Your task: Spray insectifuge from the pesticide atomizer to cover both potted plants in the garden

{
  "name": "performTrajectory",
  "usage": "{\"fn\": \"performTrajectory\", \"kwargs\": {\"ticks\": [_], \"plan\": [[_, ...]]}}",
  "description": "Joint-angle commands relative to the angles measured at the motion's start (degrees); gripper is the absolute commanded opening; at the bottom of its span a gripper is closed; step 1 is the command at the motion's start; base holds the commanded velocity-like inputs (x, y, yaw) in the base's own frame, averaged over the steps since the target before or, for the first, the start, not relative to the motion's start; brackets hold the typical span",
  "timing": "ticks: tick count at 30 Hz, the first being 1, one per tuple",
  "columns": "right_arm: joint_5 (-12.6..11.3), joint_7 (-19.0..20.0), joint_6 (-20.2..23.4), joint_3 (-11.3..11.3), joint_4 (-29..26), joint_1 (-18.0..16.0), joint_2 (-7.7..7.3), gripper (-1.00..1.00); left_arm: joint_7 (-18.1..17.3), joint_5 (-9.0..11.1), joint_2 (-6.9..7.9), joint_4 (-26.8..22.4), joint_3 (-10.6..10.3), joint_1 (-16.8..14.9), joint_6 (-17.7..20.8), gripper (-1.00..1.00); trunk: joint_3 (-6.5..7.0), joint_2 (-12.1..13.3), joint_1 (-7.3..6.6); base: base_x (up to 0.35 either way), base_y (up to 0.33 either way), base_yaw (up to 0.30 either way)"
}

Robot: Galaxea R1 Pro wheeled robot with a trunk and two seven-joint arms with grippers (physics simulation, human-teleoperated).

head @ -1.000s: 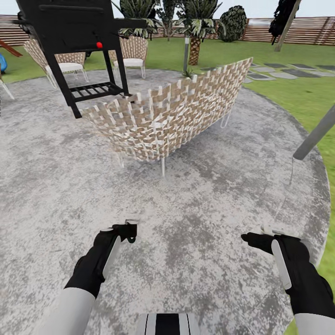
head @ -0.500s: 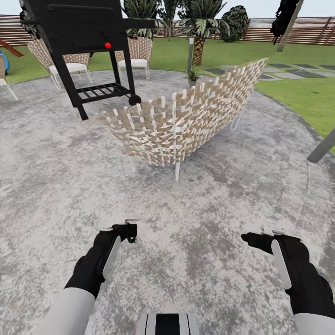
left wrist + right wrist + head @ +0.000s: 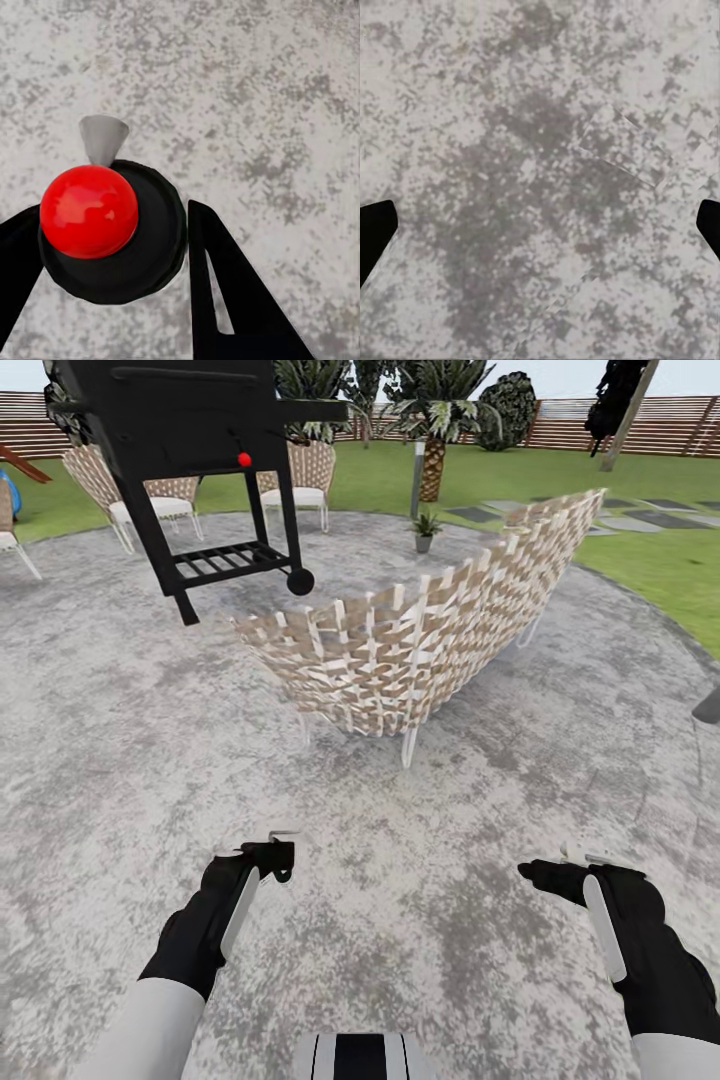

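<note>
**Entry: robot in transit, garden patio.**

- Step in hand, as judged: the paving (image 3: 120,740) is being crossed with the spray bottle in the left gripper, so that a plant to be sprayed can be reached.
- Left gripper (image 3: 278,850): held low over the paving at 7 o'clock. Its fingers (image 3: 225,300) are seen spread, with the spray bottle, seen as a red ball on a black disc (image 3: 112,225), gripped between them.
- Right gripper (image 3: 555,868): held low at 5 o'clock. Its fingers (image 3: 375,232) are released wide, with nothing between them.
- Woven sofa (image 3: 420,630): dead ahead at 12 o'clock, barring the straight line.
- Black grill (image 3: 190,440): at 11 o'clock, with woven chairs (image 3: 150,495) behind it.
- Small plant in a pot (image 3: 426,526): at 12 o'clock beyond the sofa, near a grey post (image 3: 417,465) and a palm (image 3: 432,455). It is possibly one of the two plants to be sprayed, but it is too small to confirm.
- Lawn (image 3: 660,570) and stepping stones (image 3: 650,518): at 1 to 2 o'clock, backed by a slatted fence (image 3: 600,430).

Handling advice: the sofa is best rounded on the left side, where the paving is wider. The grill's wheel and legs are to be given room. Both arms are best kept tucked and low until a plant is reached. The head is to be kept scanning the lawn edge.
</note>
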Motion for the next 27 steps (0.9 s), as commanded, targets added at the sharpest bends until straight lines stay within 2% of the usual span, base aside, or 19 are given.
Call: {"fn": "performTrajectory", "kwargs": {"ticks": [1,7,15,27], "plan": [[-0.27,0.01,0.27,-0.08,-0.08,-0.02,-0.01,1.0,0.03,0.04,0.0,-0.05,-0.03,-0.02,0.25,-1.0,-0.04,-0.01,0.02,0.227,0.276,0.0],[-0.27,-0.01,0.27,-0.07,-0.09,-0.02,-0.01,1.0,0.03,0.04,0.0,-0.05,-0.03,0.01,0.25,-1.0,-0.04,-0.01,0.02,0.161,0.306,0.04],[-0.27,0.09,0.27,-0.14,-0.09,-0.02,-0.01,1.0,0.03,0.04,0.0,-0.05,-0.03,0.0,0.25,-1.0,-0.18,-0.01,0.02,0.133,0.274,0.225],[-0.27,0.09,0.27,-0.15,-0.09,-0.02,-0.01,1.0,0.03,0.04,0.0,-0.05,-0.03,-0.01,0.25,-1.0,-0.48,-0.01,0.02,0.022,0.031,0.247]]}}
